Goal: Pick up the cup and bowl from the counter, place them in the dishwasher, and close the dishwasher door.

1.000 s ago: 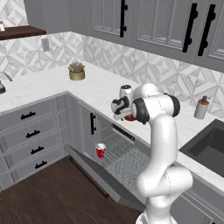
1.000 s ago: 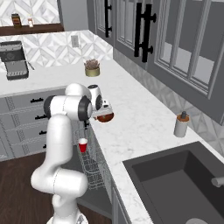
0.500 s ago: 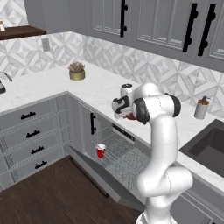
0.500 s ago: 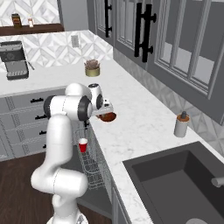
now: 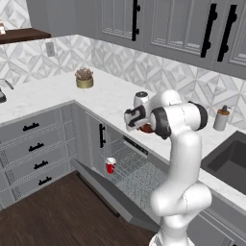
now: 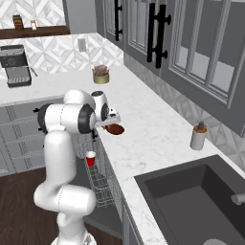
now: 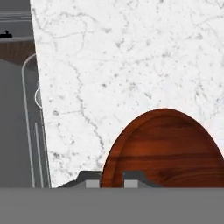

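Right now your gripper sits low over the counter, with its two fingertips drawn close together on either side of the near rim of the bowl, pinching it. You can see the bowl's reddish-brown wooden inside rising just past the fingertips in the hand view. From the right base view, the bowl lies near the counter's front edge, just under the gripper. In the left base view the bowl peeks out beside the arm's wrist. Below it, the dishwasher door hangs open and the wire rack is pulled out; the red cup stands upright in the rack, well apart from the bowl. You'll also find the cup in the right base view. A soap dispenser stands near the sink, and a potted plant sits farther along the counter.
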